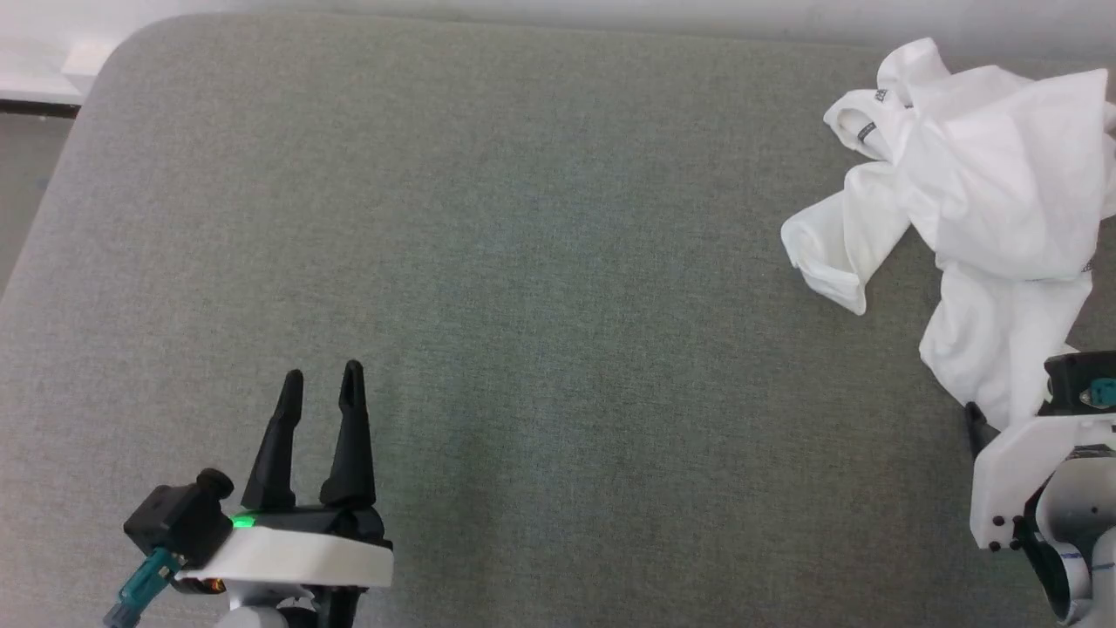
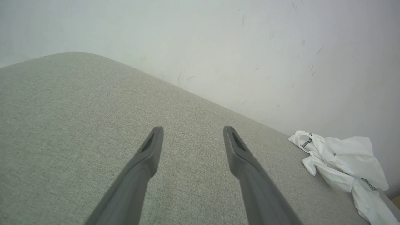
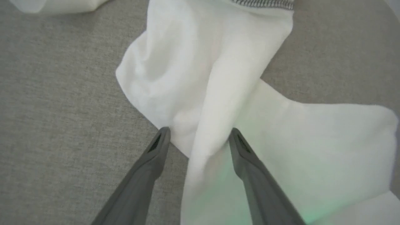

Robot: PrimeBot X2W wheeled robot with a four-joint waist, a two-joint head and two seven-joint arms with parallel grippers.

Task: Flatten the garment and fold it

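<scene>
Lying crumpled at far right of grey padded surface (image 1: 523, 262): garment (image 1: 985, 174), white, bunched, one sleeve end trailing left. Dark patterned trim bands (image 1: 865, 133) on cloth, too small to read as lettering. Right gripper (image 3: 199, 130): fingers spread wide, ridge of white fabric running between them, not pinched. Left gripper (image 1: 323, 373): fingers apart, holding nothing, above bare surface at near left, well apart from garment. Pale scuffed wall (image 2: 218, 47) behind surface.
</scene>
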